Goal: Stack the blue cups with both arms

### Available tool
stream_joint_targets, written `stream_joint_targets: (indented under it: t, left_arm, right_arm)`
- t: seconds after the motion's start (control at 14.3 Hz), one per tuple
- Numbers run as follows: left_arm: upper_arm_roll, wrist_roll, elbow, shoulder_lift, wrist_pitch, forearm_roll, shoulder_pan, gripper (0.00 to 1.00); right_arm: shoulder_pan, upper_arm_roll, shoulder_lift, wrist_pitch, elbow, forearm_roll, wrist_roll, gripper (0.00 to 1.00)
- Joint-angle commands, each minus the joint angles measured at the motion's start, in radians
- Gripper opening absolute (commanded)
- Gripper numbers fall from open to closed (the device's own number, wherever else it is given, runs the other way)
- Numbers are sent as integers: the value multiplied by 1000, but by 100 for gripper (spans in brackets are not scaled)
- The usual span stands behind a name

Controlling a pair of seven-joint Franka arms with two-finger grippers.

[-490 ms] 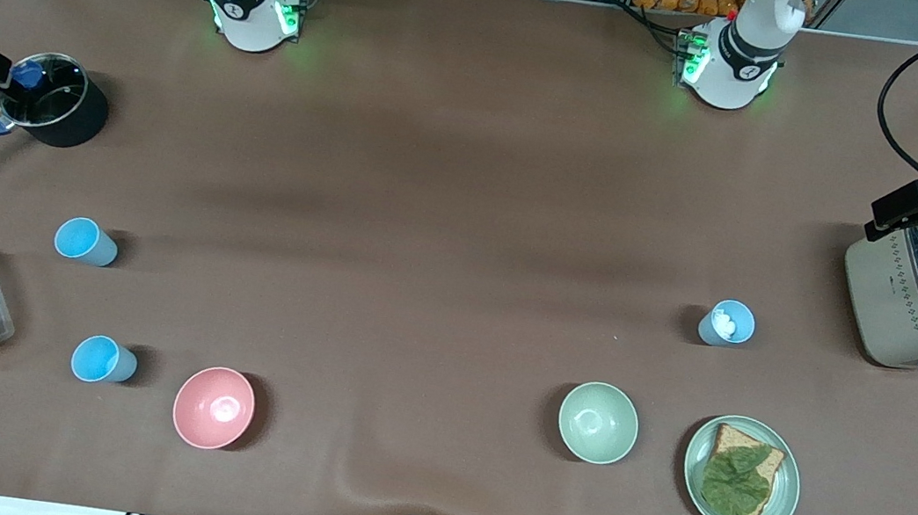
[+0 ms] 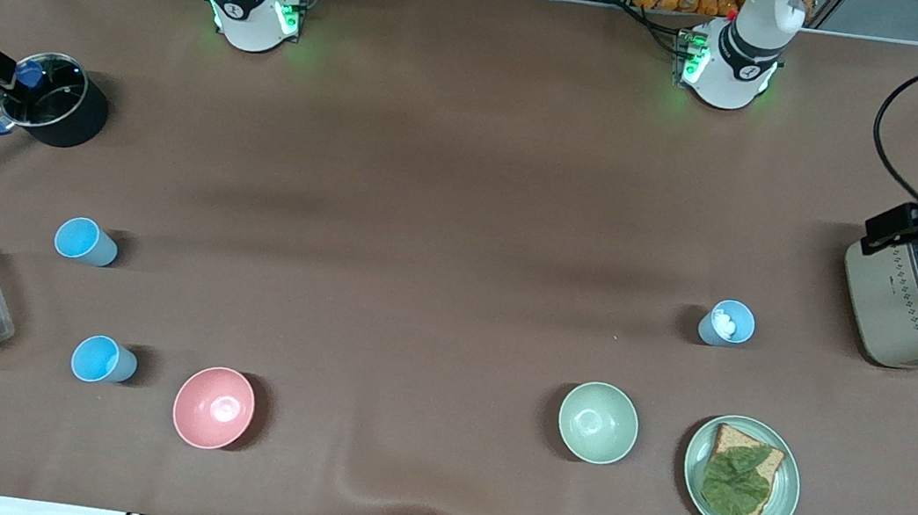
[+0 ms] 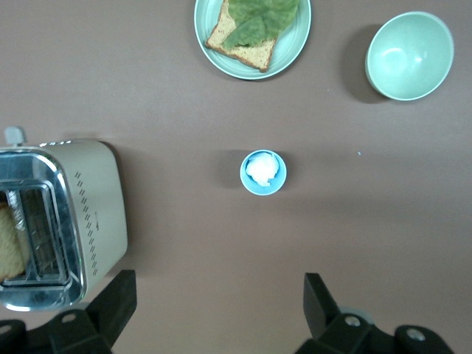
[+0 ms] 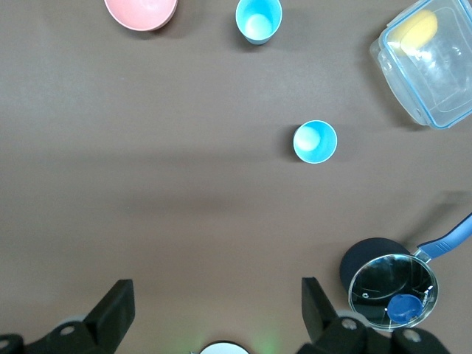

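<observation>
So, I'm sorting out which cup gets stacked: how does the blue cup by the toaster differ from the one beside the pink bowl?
The cup near the toaster holds something white; the cup beside the pink bowl is empty. The first is paler, the second brighter blue. Both stand upright, untouched.

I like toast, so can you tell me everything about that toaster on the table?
The toaster is a cream-coloured box with a shiny metal top and rows of small dashes on its side. It stands upright on the brown table at the left arm's end, beside the blue cup holding something white. Its slots are open, and a brown slice of bread sits in one. The left pincer hangs over it, open.
</observation>
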Motion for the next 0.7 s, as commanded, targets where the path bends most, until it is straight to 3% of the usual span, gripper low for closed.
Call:
stream_joint_targets:
  t: [0.0,0.28,0.63]
  left_arm:
    - [-2,40,-19,95,111,-15,16,100]
    - [-2,28,-188,161,349,-48,11,100]
    - [-5,37,-283,266,513,-48,11,100]
  right_arm:
    - [-5,5,-17,2,-30,-22,-7,100]
    - [-34,2,53,4,-48,-19,-7,100]
    - [-121,2,249,39,-58,-25,-9,100]
